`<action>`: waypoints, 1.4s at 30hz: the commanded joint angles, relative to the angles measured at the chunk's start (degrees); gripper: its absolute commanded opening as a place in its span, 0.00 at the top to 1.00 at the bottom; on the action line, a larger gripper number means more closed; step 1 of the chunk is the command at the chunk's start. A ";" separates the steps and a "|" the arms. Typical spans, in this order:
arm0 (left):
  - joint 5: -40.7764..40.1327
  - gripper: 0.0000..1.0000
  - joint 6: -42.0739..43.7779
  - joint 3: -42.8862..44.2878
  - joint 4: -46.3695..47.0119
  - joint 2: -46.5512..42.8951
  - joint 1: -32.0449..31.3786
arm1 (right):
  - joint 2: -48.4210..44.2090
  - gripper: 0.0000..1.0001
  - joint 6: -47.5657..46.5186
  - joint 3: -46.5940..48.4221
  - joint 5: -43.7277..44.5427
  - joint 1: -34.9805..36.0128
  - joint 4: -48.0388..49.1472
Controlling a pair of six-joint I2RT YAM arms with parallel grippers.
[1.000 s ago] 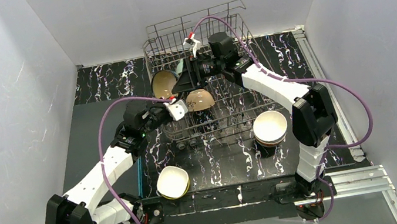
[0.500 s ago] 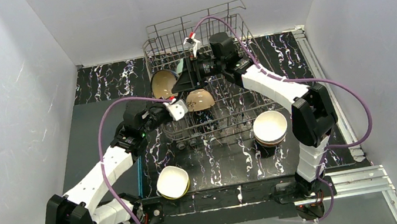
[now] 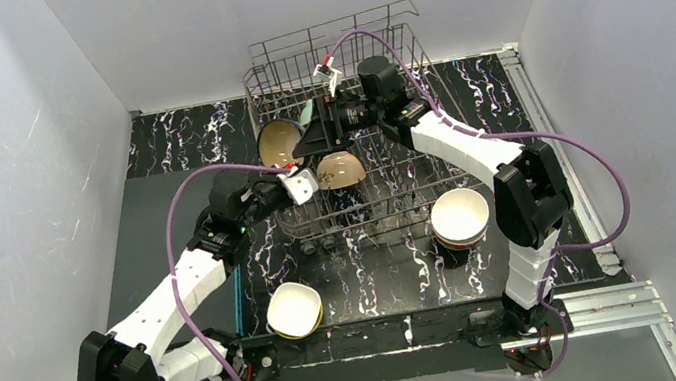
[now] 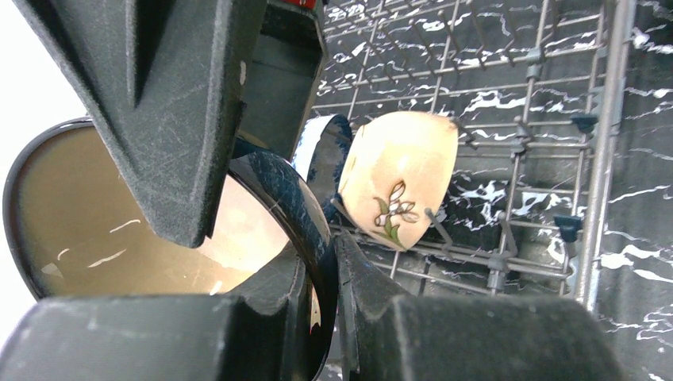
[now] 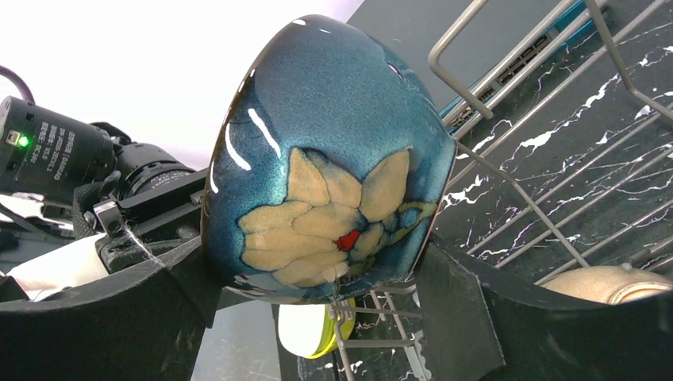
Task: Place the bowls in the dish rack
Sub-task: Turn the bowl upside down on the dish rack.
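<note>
We are at the handover step for one bowl. The teal-blue bowl [image 5: 317, 143], with a pale flower on its outer wall and a tan inside, is held on edge over the rear left of the dish rack [image 3: 393, 177], mouth turned toward the left arm. The left gripper [image 4: 325, 266] is clenched on the bowl's dark rim, one finger inside and one outside. The right gripper [image 5: 317, 262] straddles the bowl's outer wall with its jaws spread wide on either flank. Whether those jaws press the glaze or stand just clear of it we cannot tell. A tan bowl [image 4: 397, 186] with a painted sprig already lies tipped on the rack floor just beside this one. A stack of bowls [image 3: 460, 216] and a white bowl [image 3: 293, 308] wait outside the rack on the table [image 3: 367, 277], so we judge the task well short of half done. The next move, as we read it, calls for care in letting go — the right jaws should close on the bowl before the left arm leaves it. The right jaws should then keep their hold, and the left fingers should part from the rim without tipping the bowl onto its tan neighbour.
</note>
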 commanded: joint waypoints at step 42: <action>4.36 0.24 -3.88 3.05 7.86 -1.91 -0.63 | -4.38 0.99 -23.60 5.65 16.57 -4.58 -22.50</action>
